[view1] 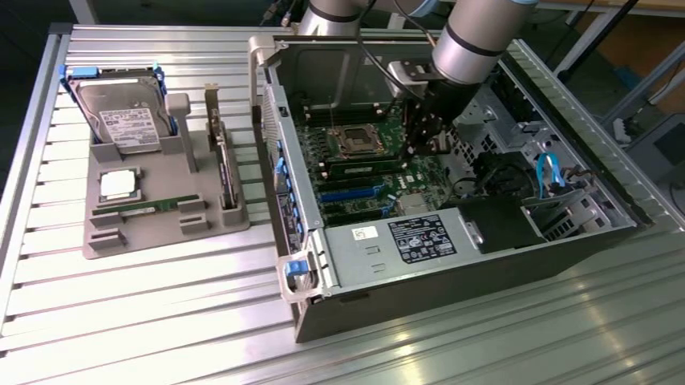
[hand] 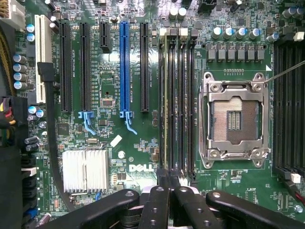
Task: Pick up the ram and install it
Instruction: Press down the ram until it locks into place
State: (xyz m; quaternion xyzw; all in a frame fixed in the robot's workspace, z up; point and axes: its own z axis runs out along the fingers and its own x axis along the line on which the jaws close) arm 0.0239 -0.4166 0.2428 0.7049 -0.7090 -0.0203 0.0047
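Fingers [hand: 153, 210] clenched, gripping nothing I can make out, hovering over memory slots [hand: 183, 95]. ram [view1: 358, 169] sitting in slot beside empty processor socket [hand: 234, 119] — pickup looking done, full seating unclear.

An open computer case [view1: 450, 289] lies on the slatted metal worktop [view1: 160, 321]. Inside the case, the motherboard [hand: 119, 157] carries an empty CPU socket [hand: 233, 119], a blue expansion slot [hand: 124, 67] and a finned silver heatsink [hand: 85, 171]. A labelled power supply [view1: 418, 237] sits in there too. Beside the case, on the exterior view's left, a grey tray [view1: 160, 233] holds a hard drive [view1: 123, 112], a square processor [view1: 118, 184] and an upright expansion card [view1: 224, 172].
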